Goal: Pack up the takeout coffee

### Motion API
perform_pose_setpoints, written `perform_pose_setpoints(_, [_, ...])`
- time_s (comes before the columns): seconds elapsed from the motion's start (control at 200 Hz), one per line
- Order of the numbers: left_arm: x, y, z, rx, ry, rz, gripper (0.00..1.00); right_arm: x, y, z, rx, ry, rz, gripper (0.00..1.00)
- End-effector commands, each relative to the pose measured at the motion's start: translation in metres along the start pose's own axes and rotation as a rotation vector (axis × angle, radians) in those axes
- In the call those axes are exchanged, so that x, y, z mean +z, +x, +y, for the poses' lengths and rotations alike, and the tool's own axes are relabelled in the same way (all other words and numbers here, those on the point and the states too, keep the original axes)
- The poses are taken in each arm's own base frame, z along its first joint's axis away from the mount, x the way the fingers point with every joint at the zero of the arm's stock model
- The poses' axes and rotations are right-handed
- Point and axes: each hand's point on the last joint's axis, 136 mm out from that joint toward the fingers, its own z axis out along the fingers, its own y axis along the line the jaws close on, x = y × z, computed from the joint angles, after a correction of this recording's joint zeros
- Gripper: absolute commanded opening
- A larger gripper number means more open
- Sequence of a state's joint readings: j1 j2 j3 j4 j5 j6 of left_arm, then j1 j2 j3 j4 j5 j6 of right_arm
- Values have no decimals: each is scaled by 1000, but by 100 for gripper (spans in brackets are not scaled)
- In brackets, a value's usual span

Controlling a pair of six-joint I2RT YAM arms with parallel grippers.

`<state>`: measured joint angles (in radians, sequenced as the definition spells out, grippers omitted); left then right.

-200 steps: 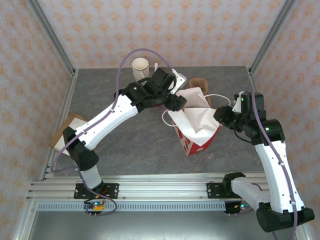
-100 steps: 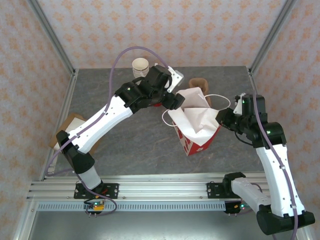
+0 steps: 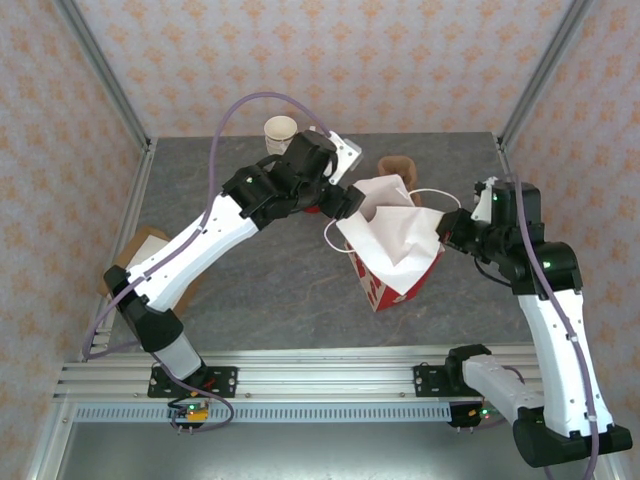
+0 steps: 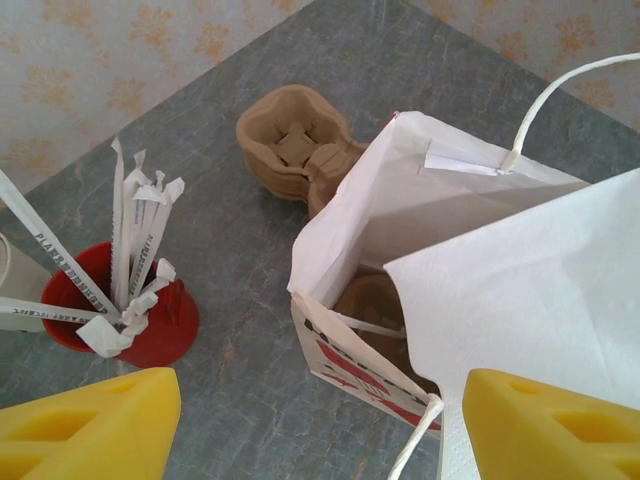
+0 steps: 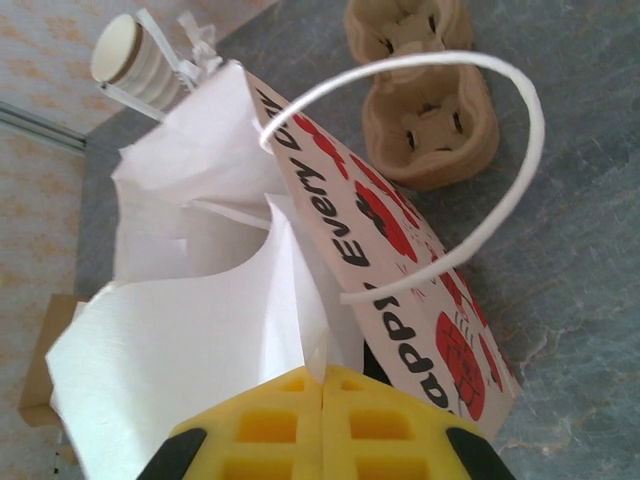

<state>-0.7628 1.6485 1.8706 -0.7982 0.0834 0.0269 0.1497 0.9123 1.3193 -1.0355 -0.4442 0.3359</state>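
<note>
Whereabouts of the takeout coffee cannot be told; a brown shape (image 4: 375,300) lies deep in the open white paper bag (image 4: 380,210), partly hidden. The bag stands on the grey surface (image 3: 270,280). The right end effector (image 5: 322,385), fingers together, clamps the white paper sticking out of the bag. The left end effector (image 4: 315,405) hovers over the bag's mouth, fingers wide apart. Near the bag sit a cardboard cup carrier (image 4: 295,145) and a red holder of wrapped straws (image 4: 150,325).
</note>
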Motion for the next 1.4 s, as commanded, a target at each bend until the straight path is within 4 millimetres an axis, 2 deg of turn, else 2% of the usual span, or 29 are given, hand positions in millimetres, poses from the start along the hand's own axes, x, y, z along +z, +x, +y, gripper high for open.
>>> perform_pose_setpoints(0.0, [-18, -5, 14, 5, -49, -33, 75, -14, -8, 14, -26, -52, -29, 1])
perform_pose_setpoints(0.17, [-24, -7, 16, -8, -54, -53, 75, -31, -33, 41, -65, -137, -113, 0])
perform_pose_setpoints(0.295, [-26, -8, 17, -12, -57, -61, 74, -43, -57, 52, -104, -144, -200, 0])
perform_pose_setpoints(0.711, [-34, -10, 21, -12, -76, -78, 74, -47, -106, 84, -87, -247, -343, 0])
perform_pose_setpoints(1.081, [-38, -14, 22, -12, -74, -92, 74, -60, -128, 89, -68, -242, -438, 0])
perform_pose_setpoints(1.211, [-38, -14, 22, -12, -76, -92, 74, -58, -129, 92, -64, -259, -434, 0])
perform_pose_setpoints(1.396, [-40, -14, 23, -9, -78, -93, 74, -64, -133, 91, -62, -250, -465, 0])
